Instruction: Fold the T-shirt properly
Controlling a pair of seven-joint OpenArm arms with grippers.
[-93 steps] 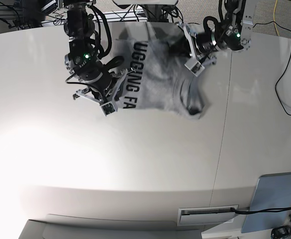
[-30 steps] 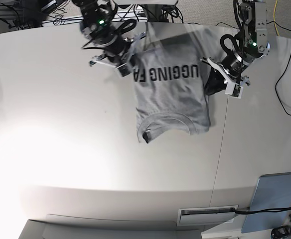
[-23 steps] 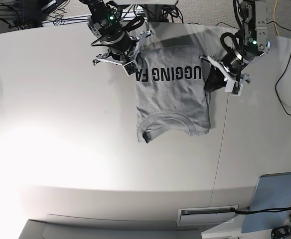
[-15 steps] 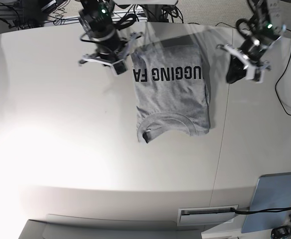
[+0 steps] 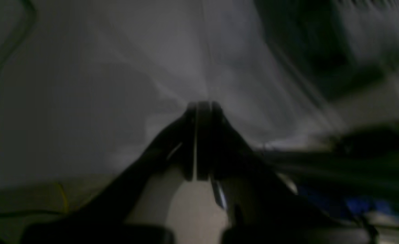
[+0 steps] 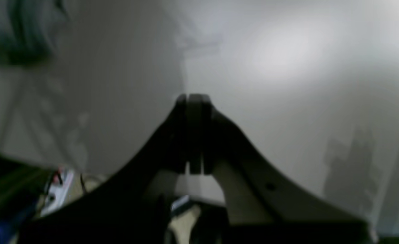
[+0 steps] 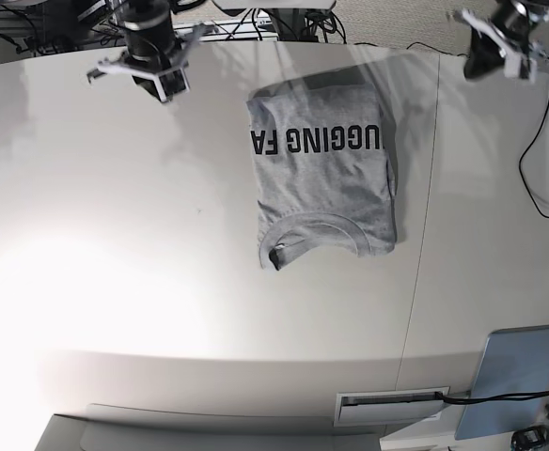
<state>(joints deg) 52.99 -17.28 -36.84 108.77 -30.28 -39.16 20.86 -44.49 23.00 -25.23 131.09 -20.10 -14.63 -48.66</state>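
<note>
The soft grey cotton T-shirt (image 7: pixel 323 174) with black letters lies folded on the big white table (image 7: pixel 115 282). Both grippers, left (image 7: pixel 500 42) and right (image 7: pixel 148 70), hang apart, jaws pressed together, holding nothing. Folding looks finished; maybe only smoothing remains.

**Lighting and picture quality across the three views.**
In your base view a strong overhead glare washes out the near-left part of the white table (image 7: pixel 115 282), while the far edge stays evenly lit; the T-shirt (image 7: pixel 323 178) is sharp and casts a thin shadow along its right edge. Your two wrist views are dim and smeared with motion blur. In the left wrist view the background streaks sideways; in the right wrist view a soft bright patch lies on the table surface (image 6: pixel 287 57), with faint blurred shadows at the right.
</note>
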